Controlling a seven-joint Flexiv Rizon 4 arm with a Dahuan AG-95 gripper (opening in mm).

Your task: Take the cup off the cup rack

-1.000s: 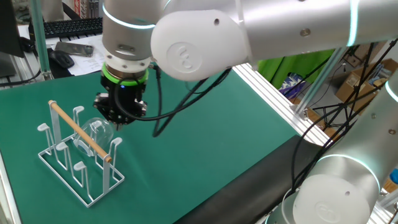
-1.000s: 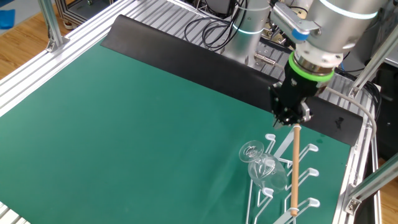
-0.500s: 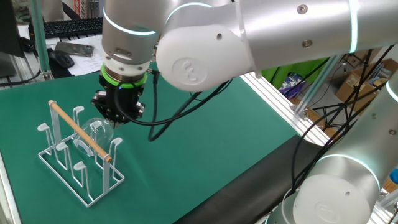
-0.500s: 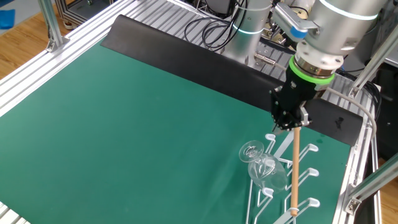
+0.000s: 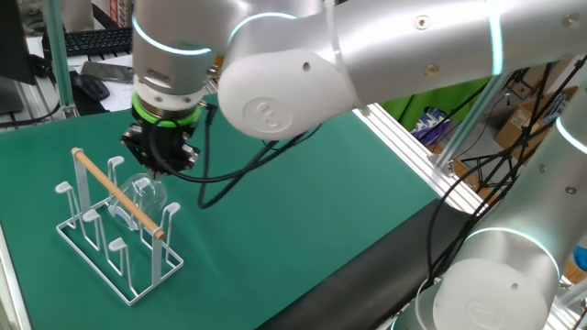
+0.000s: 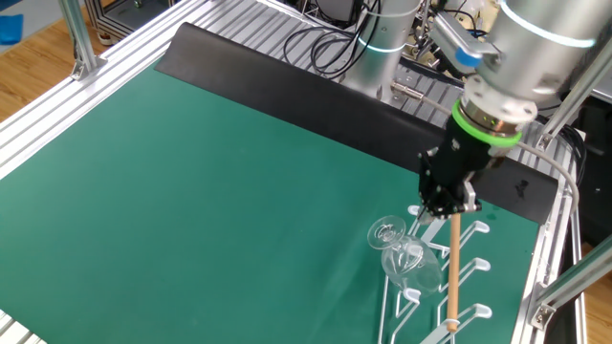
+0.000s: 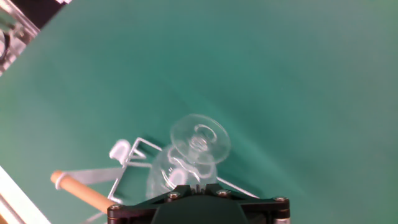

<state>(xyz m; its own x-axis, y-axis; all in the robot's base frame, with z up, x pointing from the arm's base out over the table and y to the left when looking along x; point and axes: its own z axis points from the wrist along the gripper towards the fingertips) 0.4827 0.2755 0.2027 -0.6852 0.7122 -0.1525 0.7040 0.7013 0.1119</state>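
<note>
The cup (image 5: pixel 147 194) is a clear stemmed glass that lies tilted on the white wire cup rack (image 5: pixel 170 213), beside the wooden dowel (image 5: pixel 115 191). In the other fixed view its bowl (image 6: pixel 408 260) rests in the rack (image 6: pixel 475 265) and its round foot (image 6: pixel 387 231) points outward. My gripper (image 5: pixel 158 165) hangs just above the cup and the near end of the dowel, apart from both. In the hand view the foot (image 7: pixel 200 138) sits straight ahead of the gripper (image 7: pixel 197 185), whose fingers stand close together with nothing between them. It also shows in the other fixed view (image 6: pixel 448 203).
The rack stands near the edge of the green mat (image 6: pixel 220 191). A black strip (image 6: pixel 287 81) and aluminium rails (image 6: pixel 134 48) border the mat. Cables (image 5: pixel 248 165) trail from the arm's wrist. A keyboard (image 5: pixel 101 38) lies on a desk behind.
My gripper has moved slightly sideways, still over the cup and the end of the dowel. The cup and the rack have not moved.
</note>
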